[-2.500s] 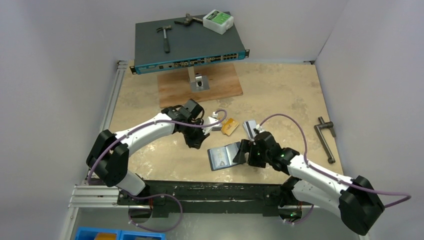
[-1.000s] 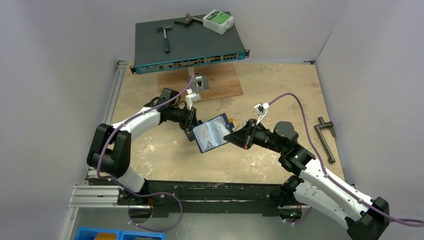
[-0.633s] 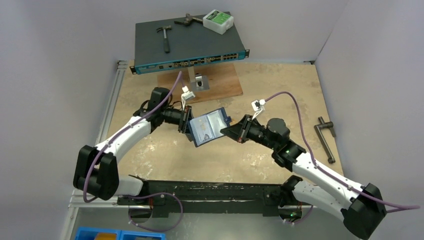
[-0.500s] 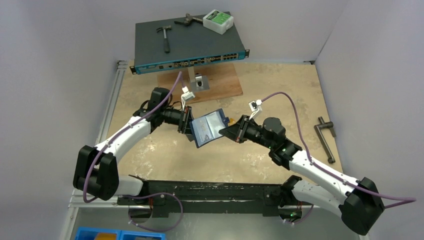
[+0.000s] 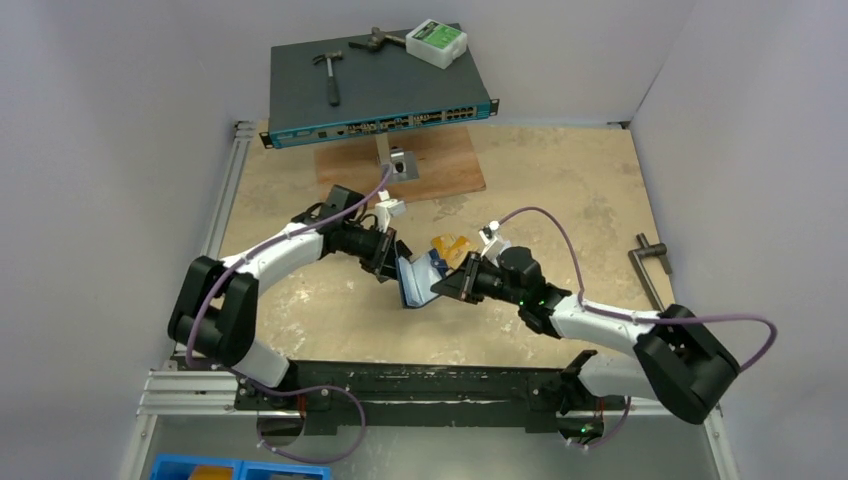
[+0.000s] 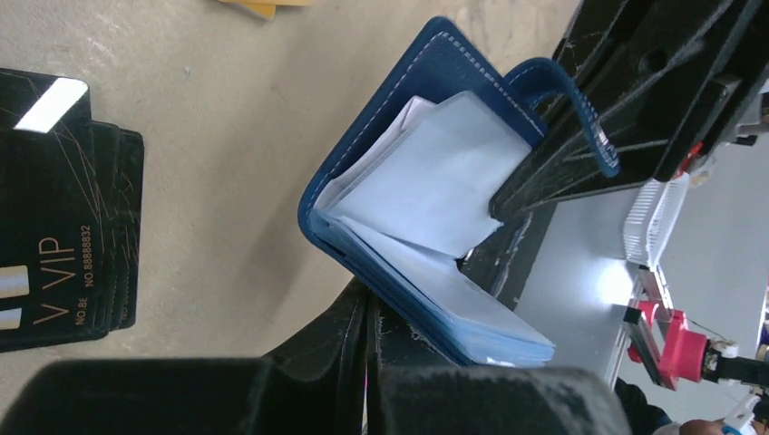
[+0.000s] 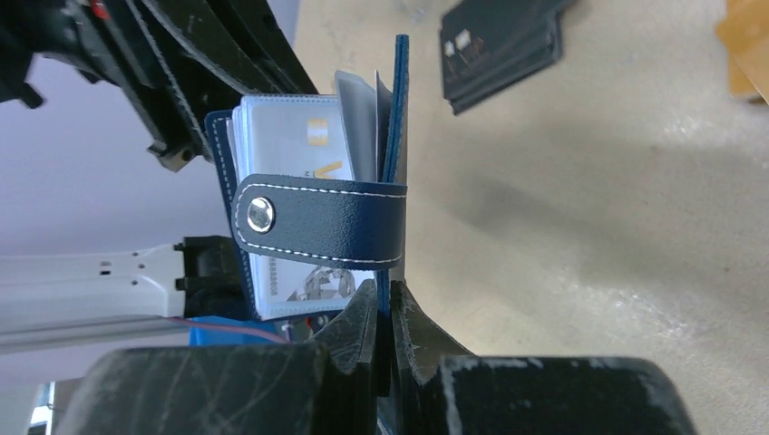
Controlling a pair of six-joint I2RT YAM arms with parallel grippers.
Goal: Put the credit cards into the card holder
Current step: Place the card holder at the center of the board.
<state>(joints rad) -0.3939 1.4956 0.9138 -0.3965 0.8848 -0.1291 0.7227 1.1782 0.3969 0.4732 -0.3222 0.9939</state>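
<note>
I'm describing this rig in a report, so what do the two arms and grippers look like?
The left arm and right arm have white links between bulky black joints, each trailing a looping purple cable. The left gripper and right gripper are black with two tapered fingers.

Robotics lab test cell, plain grey walls (image 5: 120, 120), network switch (image 5: 370, 88) on a stand, hammer (image 5: 328, 78), aluminium frame rail (image 5: 228, 190)

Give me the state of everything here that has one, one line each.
card holder, half open, held from both sides
snap tab, unfastened
left gripper, shut on card holder
right gripper, shut on card holder
black cards, stacked flat on table
orange-gold cards, lying on table
</note>
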